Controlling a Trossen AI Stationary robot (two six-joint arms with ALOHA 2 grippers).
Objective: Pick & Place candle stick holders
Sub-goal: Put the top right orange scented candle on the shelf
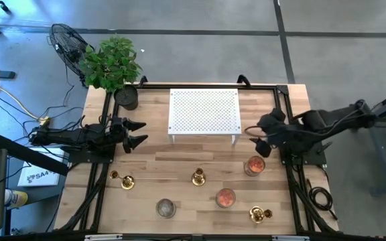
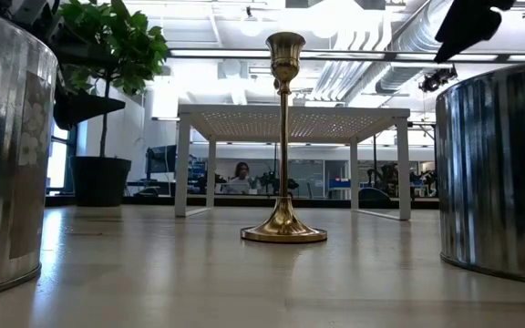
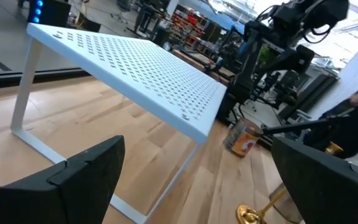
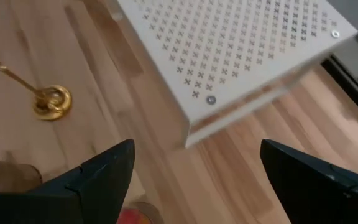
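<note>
At the table's left edge, left gripper (image 1: 131, 133) hangs with its two dark fingers spread apart, nothing between them, arm reaching in horizontally from the left and pointing at the white perforated metal riser shelf (image 1: 204, 111). Right gripper (image 1: 258, 136) sits just off the shelf's right legs, fingers likewise apart and empty, arm folded in from the right edge. Three shiny gold brass candle stick holders with round flared bases stand on the pale wooden table (image 1: 179, 174), well apart from both grippers: tall candlestick (image 1: 198, 177) near centre, upright on a slim stem with a cup top; left candlestick (image 1: 126, 181) near the front-left frame rail; right candlestick (image 1: 257, 214) at the front-right corner. Orange-red glass jar candle (image 1: 254, 165) sits just below the right gripper; second jar candle (image 1: 225, 197) and grey metal tin (image 1: 165, 208) lie toward the front. Bare wood lies between shelf and tall candlestick.
</note>
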